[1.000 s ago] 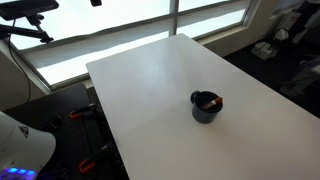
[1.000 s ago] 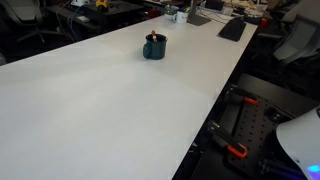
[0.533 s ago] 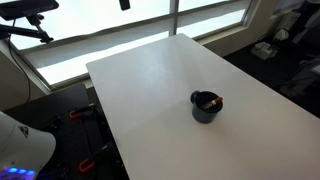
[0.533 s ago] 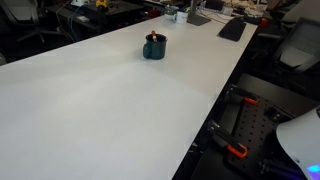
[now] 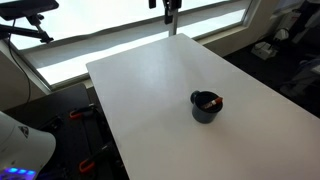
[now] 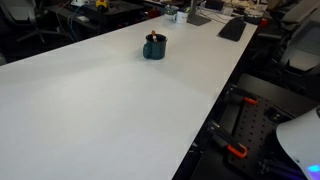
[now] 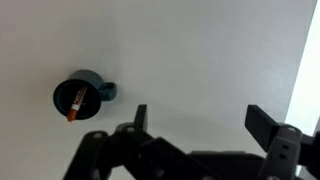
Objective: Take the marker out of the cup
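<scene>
Wrist view: black two-finger gripper (image 7: 200,125) spread fully wide, gripping nothing, high over white tabletop (image 7: 200,50). Well apart, out sideways past one finger: small glossy dark teal-green mug (image 7: 93,80), short red marker (image 7: 75,103) leaning inside, long axis slanting across mug's mouth.

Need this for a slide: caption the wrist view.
Open hand hovers above white table; red marker lies inside the dark cup.

No readable text, labels, brands or numbers anywhere
</scene>
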{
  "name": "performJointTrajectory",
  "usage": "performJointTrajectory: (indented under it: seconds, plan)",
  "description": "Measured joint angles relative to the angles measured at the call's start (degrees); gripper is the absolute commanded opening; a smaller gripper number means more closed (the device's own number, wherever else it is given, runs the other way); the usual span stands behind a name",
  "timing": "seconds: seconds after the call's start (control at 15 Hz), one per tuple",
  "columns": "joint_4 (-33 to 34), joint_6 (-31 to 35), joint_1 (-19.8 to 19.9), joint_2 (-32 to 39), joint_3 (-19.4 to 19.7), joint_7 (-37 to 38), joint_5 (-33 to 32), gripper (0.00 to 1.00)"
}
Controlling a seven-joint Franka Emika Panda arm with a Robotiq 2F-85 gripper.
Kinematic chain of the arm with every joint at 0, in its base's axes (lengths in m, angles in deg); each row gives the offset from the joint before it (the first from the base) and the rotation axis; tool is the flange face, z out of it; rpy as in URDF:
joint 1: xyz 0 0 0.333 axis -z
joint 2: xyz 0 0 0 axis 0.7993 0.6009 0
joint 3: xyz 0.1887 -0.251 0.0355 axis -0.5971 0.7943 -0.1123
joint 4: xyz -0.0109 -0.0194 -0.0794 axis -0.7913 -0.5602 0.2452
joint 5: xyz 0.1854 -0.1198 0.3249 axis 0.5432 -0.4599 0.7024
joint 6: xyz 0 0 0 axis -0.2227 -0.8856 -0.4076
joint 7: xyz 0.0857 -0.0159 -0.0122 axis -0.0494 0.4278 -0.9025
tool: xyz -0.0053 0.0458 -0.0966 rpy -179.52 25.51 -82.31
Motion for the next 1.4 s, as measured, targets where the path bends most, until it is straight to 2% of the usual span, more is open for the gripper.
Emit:
performJointTrajectory:
  seconds: [0.27, 0.73, 1.0, 1.4]
  plan:
    - [6.4, 0.2, 1.3, 8.1, 0.2, 1.0, -0.4, 1.00]
    - [14.4, 3.0, 3.9, 19.9, 2.7, 5.8, -5.7, 1.00]
    - [16.5, 3.8, 5.3, 24.1, 4.5, 7.4, -7.7, 1.00]
    - [16.8, 3.8, 5.2, 26.7, 4.6, 12.1, -9.8, 1.00]
